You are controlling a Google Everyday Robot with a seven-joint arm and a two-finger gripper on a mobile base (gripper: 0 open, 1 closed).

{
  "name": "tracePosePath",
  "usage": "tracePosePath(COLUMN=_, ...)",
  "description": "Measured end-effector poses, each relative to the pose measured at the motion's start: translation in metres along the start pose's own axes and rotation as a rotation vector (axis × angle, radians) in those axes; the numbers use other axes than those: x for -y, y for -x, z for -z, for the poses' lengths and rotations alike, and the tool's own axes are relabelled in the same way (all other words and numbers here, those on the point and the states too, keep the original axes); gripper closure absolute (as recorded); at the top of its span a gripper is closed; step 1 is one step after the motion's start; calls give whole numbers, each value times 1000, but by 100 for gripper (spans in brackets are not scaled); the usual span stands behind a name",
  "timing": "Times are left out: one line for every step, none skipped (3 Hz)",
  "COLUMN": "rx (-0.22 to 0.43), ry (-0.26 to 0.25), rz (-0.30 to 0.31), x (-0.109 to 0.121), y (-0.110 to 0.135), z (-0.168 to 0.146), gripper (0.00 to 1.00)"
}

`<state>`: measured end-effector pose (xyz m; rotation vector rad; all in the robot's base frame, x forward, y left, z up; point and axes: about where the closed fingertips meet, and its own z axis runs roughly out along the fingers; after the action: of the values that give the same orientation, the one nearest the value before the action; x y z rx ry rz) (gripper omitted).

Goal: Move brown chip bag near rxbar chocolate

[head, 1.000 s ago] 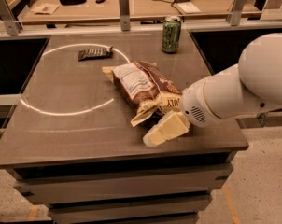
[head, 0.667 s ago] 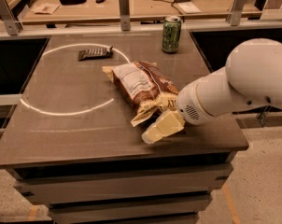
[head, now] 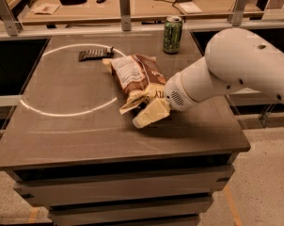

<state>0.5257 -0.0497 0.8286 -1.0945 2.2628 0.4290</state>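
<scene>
A thin white ring point(head: 57, 113) is marked on the left half of the bench point(head: 85, 140). Its line fades where it comes near the left edge. At the far part of this ring, close to the far edge, lies the rxbar chocolate point(head: 95, 54), flat and dark. I cannot tell if it sits on the line or just inside it, and its wrapper cannot be read.

To the right of it, around the middle of the bench, lies the brown chip bag point(head: 135, 76). It is placed diagonally, with the white label panel facing up. The far end is near the bar's right end but apart from it. The cream-yellow near end points to the near right corner. This end is crumpled and partly covered, so only a few dark letters show.

A green can point(head: 172, 34) stands upright at the far edge, well apart from the bag. Its print is too blurred to read.

The gripper point(head: 150, 116) rests low at the near end of the bag, right against the cream-yellow part. Whether it is spread, pressed together or pinching the bag, I cannot tell, because the wrist and the bag's folds hide the contact. The white arm point(head: 236, 65) goes from it over the right edge of the bench and is cut off by the frame.
</scene>
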Motion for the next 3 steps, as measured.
tracePosePath(rx=7, ry=30, rz=19, x=3, y=19, z=-6, gripper=50)
tracePosePath(rx=27, ry=31, rz=47, x=8, y=29, z=-4, gripper=73)
tracePosePath(rx=72, ry=72, rz=104, x=9, y=45, z=2, gripper=96)
